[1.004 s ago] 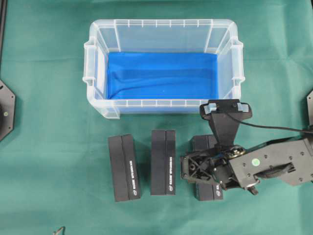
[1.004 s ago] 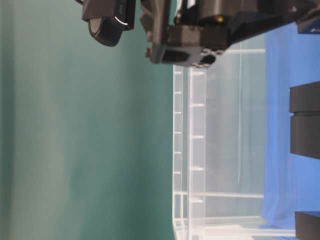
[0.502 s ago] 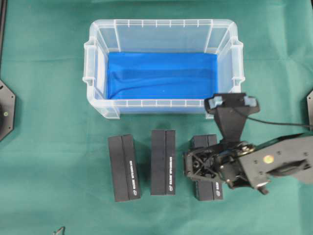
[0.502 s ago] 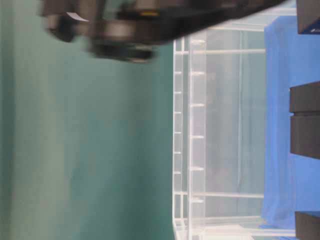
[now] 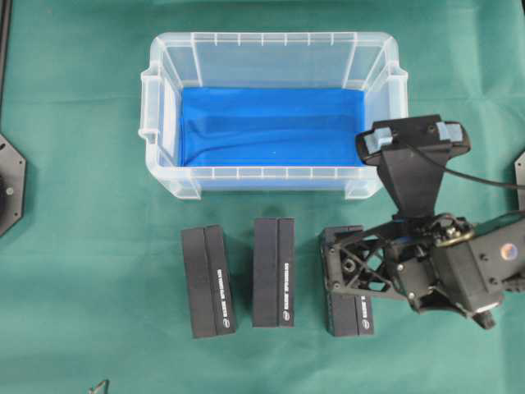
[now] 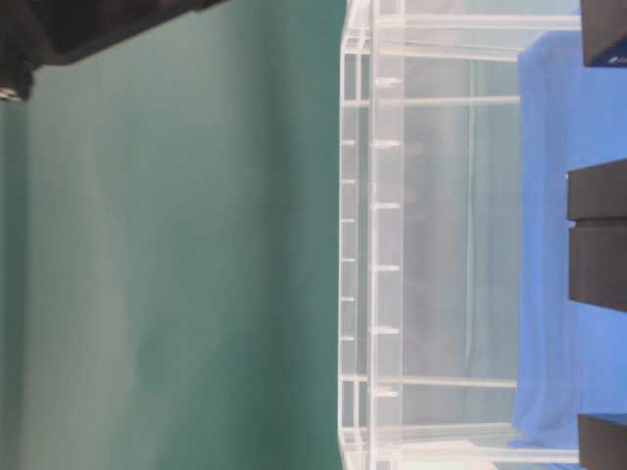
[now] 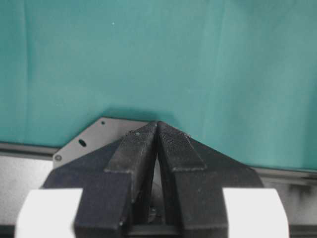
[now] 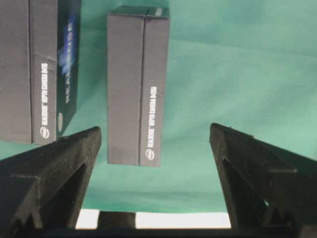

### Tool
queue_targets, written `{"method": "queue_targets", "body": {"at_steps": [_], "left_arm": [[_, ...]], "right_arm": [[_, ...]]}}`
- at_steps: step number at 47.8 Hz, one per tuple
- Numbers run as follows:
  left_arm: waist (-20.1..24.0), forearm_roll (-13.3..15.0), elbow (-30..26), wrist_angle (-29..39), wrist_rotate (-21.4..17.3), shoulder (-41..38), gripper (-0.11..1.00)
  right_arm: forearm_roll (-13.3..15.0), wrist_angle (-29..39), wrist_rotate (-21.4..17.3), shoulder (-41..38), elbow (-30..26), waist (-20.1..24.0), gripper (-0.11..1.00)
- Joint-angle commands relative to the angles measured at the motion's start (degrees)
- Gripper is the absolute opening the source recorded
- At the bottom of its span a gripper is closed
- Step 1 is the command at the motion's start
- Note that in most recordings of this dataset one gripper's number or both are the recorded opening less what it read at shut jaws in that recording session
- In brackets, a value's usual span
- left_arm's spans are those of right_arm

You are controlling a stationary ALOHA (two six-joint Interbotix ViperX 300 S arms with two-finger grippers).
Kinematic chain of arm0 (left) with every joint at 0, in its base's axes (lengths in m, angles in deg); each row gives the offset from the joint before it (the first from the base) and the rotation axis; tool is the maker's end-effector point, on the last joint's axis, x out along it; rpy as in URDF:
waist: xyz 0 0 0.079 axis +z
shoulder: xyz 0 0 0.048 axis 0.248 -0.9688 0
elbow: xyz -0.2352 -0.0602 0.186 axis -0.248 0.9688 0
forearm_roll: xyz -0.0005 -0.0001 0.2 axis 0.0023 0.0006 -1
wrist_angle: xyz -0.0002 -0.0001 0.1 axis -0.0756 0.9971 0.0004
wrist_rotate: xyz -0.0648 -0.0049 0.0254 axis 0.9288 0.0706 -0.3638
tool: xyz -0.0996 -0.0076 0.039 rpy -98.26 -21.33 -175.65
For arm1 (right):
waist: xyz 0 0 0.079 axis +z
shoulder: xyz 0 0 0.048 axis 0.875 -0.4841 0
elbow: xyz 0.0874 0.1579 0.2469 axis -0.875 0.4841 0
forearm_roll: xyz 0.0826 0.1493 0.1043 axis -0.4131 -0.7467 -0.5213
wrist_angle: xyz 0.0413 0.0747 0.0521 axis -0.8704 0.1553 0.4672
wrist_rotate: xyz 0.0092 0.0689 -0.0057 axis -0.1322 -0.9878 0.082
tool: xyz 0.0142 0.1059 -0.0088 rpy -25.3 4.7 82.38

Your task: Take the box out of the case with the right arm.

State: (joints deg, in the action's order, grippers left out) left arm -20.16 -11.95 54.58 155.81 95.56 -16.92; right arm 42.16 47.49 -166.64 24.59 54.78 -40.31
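Observation:
The clear case stands at the back, and only its blue cloth shows inside. Three black boxes lie side by side on the green cloth in front of it: left, middle and right. My right gripper hovers over the right box, open, touching nothing. In the right wrist view its fingers stand wide apart on either side of the right box's near end, with the middle box beside it. My left gripper is shut and empty over green cloth.
Dark arm base plates sit at the left edge and right edge. A small metal piece lies at the front. The table-level view shows the case wall and box ends.
My right gripper has lifted and drawn back to the right, off the right box, staying open. Its arm has nearly left the table-level view. The boxes have not moved.

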Motion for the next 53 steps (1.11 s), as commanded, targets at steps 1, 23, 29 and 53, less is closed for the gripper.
{"method": "queue_targets", "body": {"at_steps": [1, 23, 29, 53], "left_arm": [[0.09, -0.18, -0.53, -0.26, 0.09, -0.26, 0.00], [0.09, -0.26, -0.62, -0.26, 0.26, 0.09, 0.00], [0.09, -0.26, -0.62, -0.26, 0.26, 0.00, 0.00], [0.09, -0.18, -0.53, -0.26, 0.26, -0.18, 0.00]], "right_arm": [[0.26, 0.44, 0.00, 1.85, -1.41, -0.44, 0.85], [0.53, 0.53, -0.09, 2.81, -0.09, -0.26, 0.85], [0.18, 0.35, -0.88, 5.01, 2.64, 0.62, 0.85], [-0.26, 0.62, -12.13, 21.01, 19.25, 8.44, 0.84]]}}
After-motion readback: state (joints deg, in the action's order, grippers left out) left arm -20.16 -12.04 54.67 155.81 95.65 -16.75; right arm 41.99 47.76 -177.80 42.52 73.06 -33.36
